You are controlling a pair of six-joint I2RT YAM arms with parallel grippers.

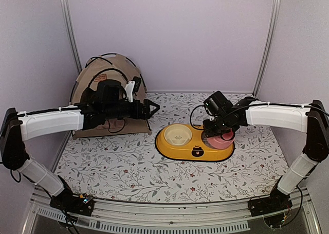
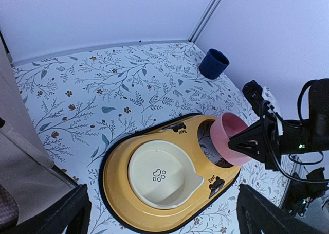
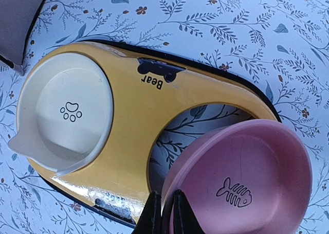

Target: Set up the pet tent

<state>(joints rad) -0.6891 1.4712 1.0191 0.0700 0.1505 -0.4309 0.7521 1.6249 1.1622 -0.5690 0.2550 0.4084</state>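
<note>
Tent: the beige tent [image 1: 105, 82] is up as a dome at about 10 o'clock on the desk, tucked into the back-left corner against the wall.
Tent poles: thin black poles [image 1: 110, 55] arc over the top of the fabric, and one loop stands clear above the peak.
Tent label: a small brownish patch [image 1: 98, 78] shows on the front panel, too small to read.
Left arm: it reaches across the front of the tent and hides most of the doorway side.
Left fingers: the left fingers [image 1: 153, 108] are spread wide with nothing between them, just off the tent's 3 o'clock edge and pointing toward the yellow tray.
Tray: the yellow oval tray [image 1: 180, 150] lies flat at 4 o'clock from the tent, near the middle of the desk and apart from the tent base.
Cream bowl: a cream bowl [image 1: 178, 135] with a paw print sits seated in the tray's 9 o'clock hole.
Pink bowl: a pink bowl [image 3: 241, 187] with a fishbone mark is tilted and raised over the tray's 3 o'clock hole, and the floral cover shows through the gap.
Right fingers: the right fingers [image 3: 152, 218] are pinched tight on the pink bowl's rim, one inside, one outside.
Blue cup: in the left wrist view a dark blue cup [image 2: 214, 63] stands upright at 1 o'clock from the tray, well apart from it, near the far corner.
Desk: the desk [image 1: 128, 172] wears a white cover with a leaf-and-flower print.
</note>
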